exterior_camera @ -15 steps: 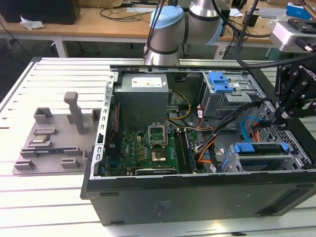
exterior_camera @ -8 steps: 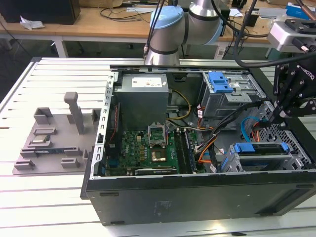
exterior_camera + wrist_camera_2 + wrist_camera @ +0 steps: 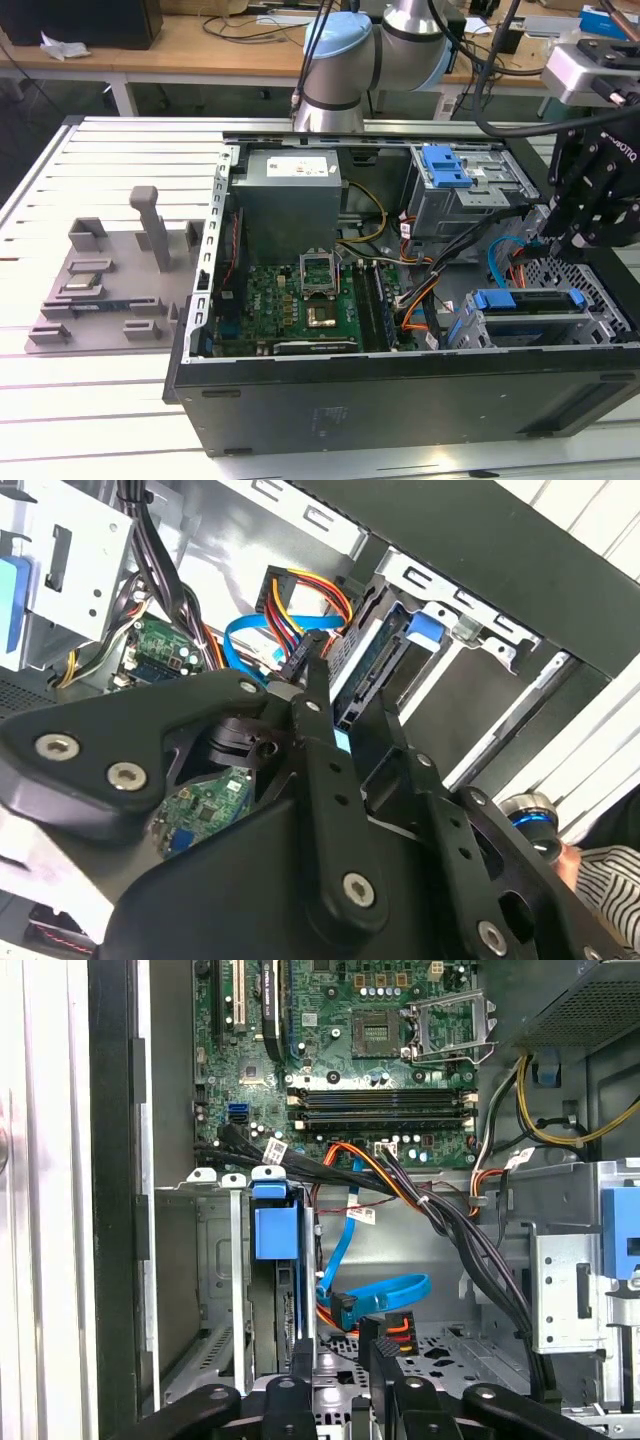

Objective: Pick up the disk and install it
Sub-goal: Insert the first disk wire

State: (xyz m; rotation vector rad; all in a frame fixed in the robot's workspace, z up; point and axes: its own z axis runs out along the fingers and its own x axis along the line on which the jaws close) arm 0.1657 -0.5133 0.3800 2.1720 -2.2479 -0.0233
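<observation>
Blue-railed disk (image 3: 528,318) on edge in bay, pincer (image 3: 560,238) above

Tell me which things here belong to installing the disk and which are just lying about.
Job in hand: disk, sitting in the drive cage; gripper, open, close beside it.
Lying about: motherboard; power supply; blue cable; grey tray.
</observation>
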